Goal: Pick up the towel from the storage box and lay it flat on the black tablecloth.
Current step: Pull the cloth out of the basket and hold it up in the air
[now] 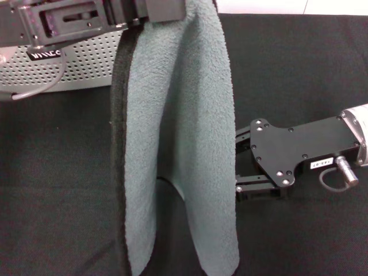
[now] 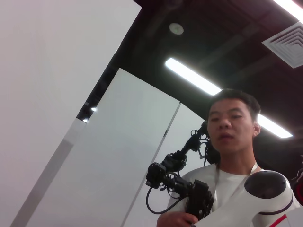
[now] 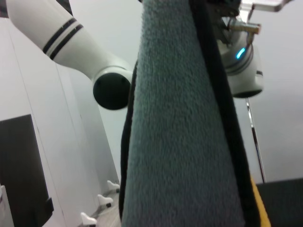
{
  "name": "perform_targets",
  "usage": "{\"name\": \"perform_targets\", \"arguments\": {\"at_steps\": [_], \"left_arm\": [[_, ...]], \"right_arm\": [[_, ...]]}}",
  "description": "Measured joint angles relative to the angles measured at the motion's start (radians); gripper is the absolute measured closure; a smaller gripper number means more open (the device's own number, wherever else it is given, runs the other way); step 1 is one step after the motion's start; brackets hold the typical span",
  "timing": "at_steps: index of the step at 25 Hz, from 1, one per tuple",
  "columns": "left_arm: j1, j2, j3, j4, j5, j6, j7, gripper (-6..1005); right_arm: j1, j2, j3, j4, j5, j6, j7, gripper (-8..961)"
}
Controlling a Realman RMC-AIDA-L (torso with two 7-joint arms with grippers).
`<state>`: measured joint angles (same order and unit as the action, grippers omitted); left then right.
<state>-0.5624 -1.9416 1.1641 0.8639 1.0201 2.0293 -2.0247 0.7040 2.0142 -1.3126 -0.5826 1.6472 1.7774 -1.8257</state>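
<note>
Towel (image 1: 184, 144): one, grey-green fleece with darker edging, hanging in a long lengthwise fold in front of the storage box (image 1: 75, 63), upper end pinched near the top of the head view, lower end dropping out of view below. Clear of the box already; not yet flat on the black tablecloth (image 1: 299, 75), which lies beneath and to every side of it.

Left gripper (image 1: 135, 20): at the top of the towel, above the box's front wall. Fingers beyond the top of the head view, so opening not readable directly; judged closed on the top edge, since nothing else carries the hanging cloth. Held high, presumably to let the cloth drop out to full length before spreading.

Right gripper (image 1: 237, 164): level with the towel's middle, at the side away from the box, fingers parted, pointing at the towel's edge. Tips just at the fleece; closed on the towel, most likely gripping it. Placement judged as a hold on the free edge so both arms can draw the cloth open.

Right wrist view: towel filling the centre, close up.

Count: one towel, one box, one tablecloth, two grippers.
</note>
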Motion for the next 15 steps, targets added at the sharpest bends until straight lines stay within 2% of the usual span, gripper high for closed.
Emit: {"name": "perform_targets", "arguments": {"at_steps": [2, 15], "left_arm": [[-0.001, 0.001, 0.000, 0.000, 0.000, 0.000, 0.002, 986], [-0.014, 0.006, 0.000, 0.000, -0.002, 0.000, 0.012, 986]], "right_arm": [[0.000, -0.008, -0.004, 0.000, -0.017, -0.001, 0.008, 548], [0.029, -0.012, -0.029, -0.002, -0.072, -0.001, 0.059, 547]]}}
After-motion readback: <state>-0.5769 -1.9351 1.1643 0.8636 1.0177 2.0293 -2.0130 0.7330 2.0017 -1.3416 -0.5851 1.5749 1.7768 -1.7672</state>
